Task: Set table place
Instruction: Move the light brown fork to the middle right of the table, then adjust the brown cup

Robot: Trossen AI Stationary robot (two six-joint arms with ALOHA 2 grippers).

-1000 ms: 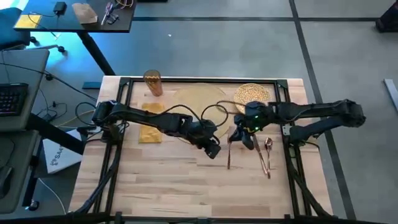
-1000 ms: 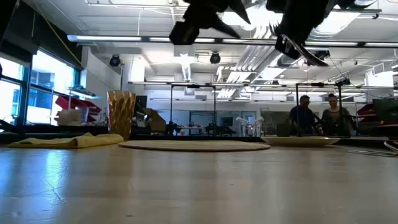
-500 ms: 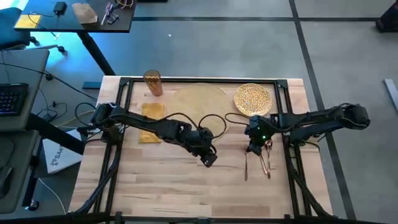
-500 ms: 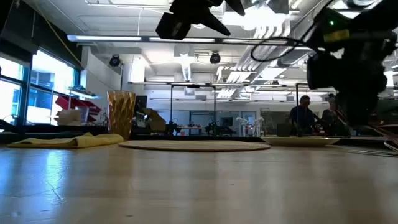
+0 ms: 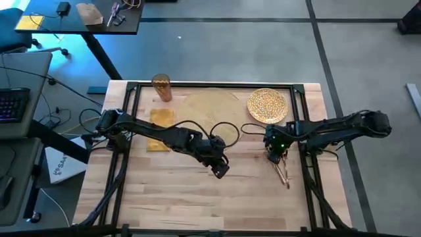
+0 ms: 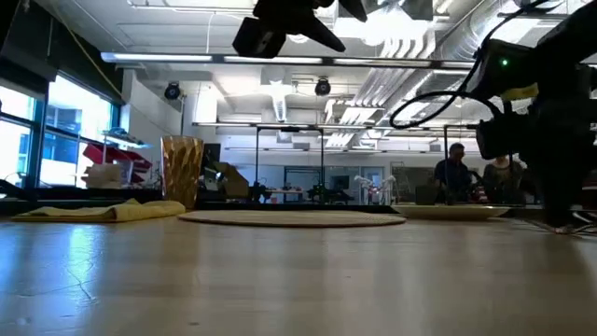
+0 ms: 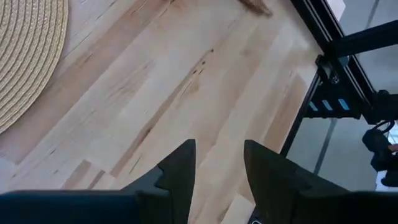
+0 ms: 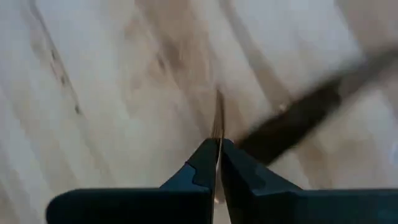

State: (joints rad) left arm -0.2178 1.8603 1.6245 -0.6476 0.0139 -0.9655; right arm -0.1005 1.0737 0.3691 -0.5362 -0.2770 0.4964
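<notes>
Moved: my right end effector point(image 5: 275, 157) carried its utensil point(image 8: 217, 134) rightward toward the other cutlery point(image 5: 283, 174), fingers clamped.
Waiting: left end effector point(image 7: 217, 163), slightly parted, empty, keeping clear.

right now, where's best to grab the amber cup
Probably round its mid-body, side-on from the table's front: the amber cup stands upright and tall, black rail close behind. The open left tool is nearer; the right tool grips a utensil.
</notes>
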